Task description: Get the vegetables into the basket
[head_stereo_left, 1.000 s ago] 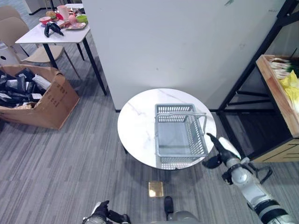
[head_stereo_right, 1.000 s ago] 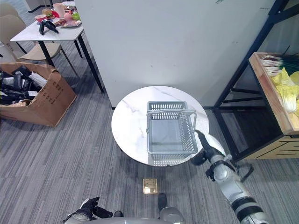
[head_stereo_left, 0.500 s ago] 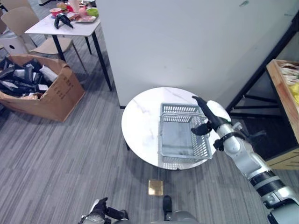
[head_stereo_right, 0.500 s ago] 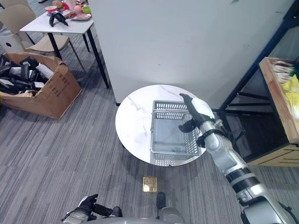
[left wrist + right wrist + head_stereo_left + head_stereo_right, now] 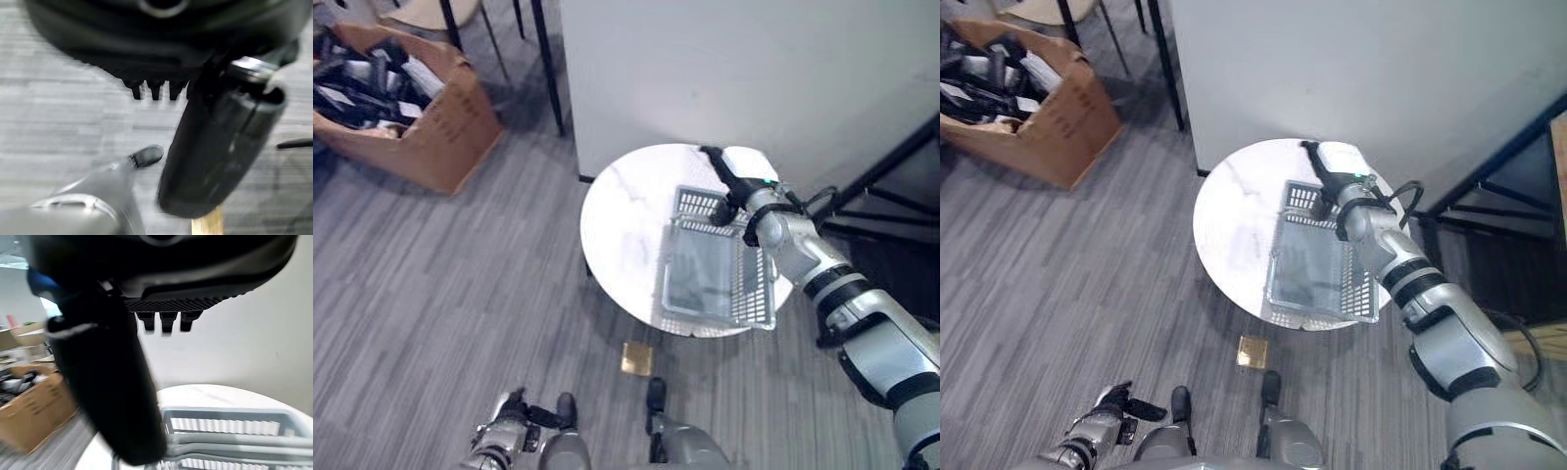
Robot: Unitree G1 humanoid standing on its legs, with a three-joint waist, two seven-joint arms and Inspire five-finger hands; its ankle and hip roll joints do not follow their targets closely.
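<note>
Here, grey basket (image 5: 717, 272) sits on the round white table (image 5: 622, 211), toward its right side, nothing inside it. Right hand (image 5: 732, 177) hovers over the basket's far rim, fingers straight, thumb apart, holding nothing. Left hand (image 5: 506, 423) hangs low at about table height, fingers relaxed, empty. Cardboard box (image 5: 406, 113) sits far left.

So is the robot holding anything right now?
No, nothing. Its right hand is open above the far end of the grey basket, and its left hand hangs low, empty.
</note>
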